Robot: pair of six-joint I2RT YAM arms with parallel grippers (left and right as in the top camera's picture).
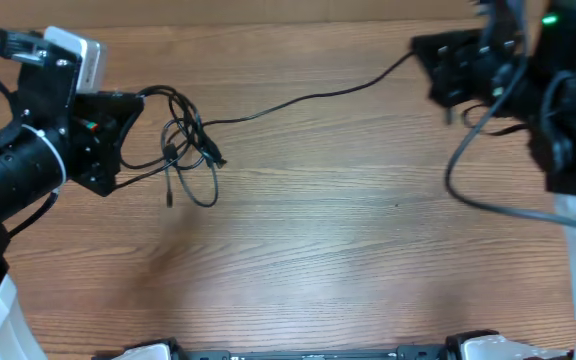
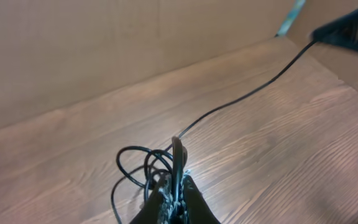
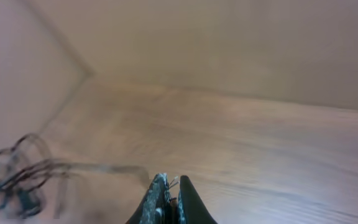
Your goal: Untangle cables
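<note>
The left gripper [image 2: 178,180] is fully closed, its fingers pinching the cables [image 1: 190,150] at the near side of the knot. The grip anchors the bundle so that tension can be put on one strand without dragging the whole mass. The right gripper [image 3: 168,183] is likewise fully closed. As far as the blurred wrist view allows, it holds the far end of a single strand [image 1: 308,98] that runs out of the knot and through the air to it. With both ends held well apart, this strand is drawn out in a shallow curve and appears largely free of the tangle. The remaining loops hang in the air just beside the left gripper, with at least two small plug ends hanging out of them. The likely purpose of this hold is to separate one cord from the rest. Clearance: the back wall [image 2: 104,50] stands close behind both grippers, so little room is left for pulling farther that way. The centre and near side of the table are bare and give the best room for drawing loops apart. Caution: the right arm's thick supply cable [image 1: 468,170] hangs in the air near that gripper and could catch a trailing loop.
</note>
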